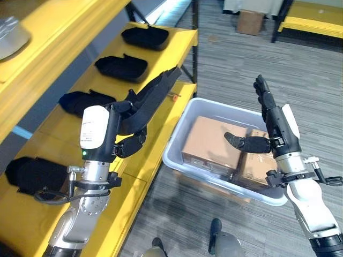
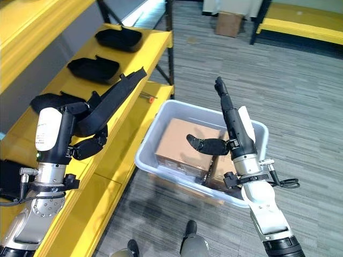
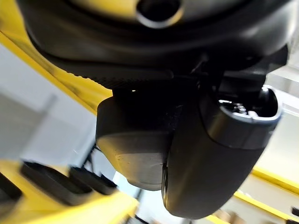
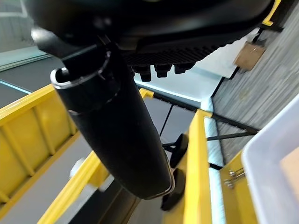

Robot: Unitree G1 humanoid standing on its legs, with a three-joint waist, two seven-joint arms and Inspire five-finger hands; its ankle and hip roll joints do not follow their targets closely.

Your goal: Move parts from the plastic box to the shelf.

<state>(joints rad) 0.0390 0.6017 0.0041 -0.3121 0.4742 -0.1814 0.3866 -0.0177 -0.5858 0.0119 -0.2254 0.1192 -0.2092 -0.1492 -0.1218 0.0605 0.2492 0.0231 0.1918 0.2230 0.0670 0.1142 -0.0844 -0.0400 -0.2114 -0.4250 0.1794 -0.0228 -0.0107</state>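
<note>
The left hand grips a black moulded part over the yellow shelf. The right hand, fingers straight and empty, hovers above cardboard boxes in the grey plastic box.

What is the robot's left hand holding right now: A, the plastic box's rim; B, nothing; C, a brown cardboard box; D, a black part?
D: the left hand is curled round a long black part held up over the yellow shelf.

A black part lies half hidden behind the left arm.
</note>
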